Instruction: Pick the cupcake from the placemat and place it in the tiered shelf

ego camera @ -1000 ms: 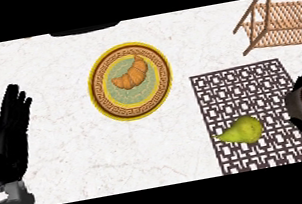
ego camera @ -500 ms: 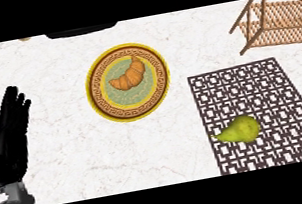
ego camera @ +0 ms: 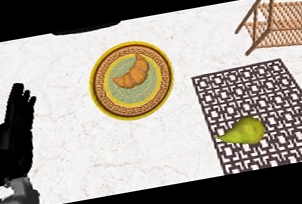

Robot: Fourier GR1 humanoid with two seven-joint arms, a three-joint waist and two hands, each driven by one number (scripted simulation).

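Looks like a home kitchen: shows a white marble counter (ego camera: 50,66) set with a gold-rimmed plate (ego camera: 96,89) bearing a croissant (ego camera: 134,74), a lattice placemat (ego camera: 256,86) carrying a pear (ego camera: 243,131), and a slatted wooden tiered shelf (ego camera: 290,23) at far right.

A black left robot hand (ego camera: 10,145) is seen, made of long, thin fingers (ego camera: 21,104) and a wide, dark palm. It is joined to a round grey forearm (ego camera: 14,201) with a smooth, shiny skin.
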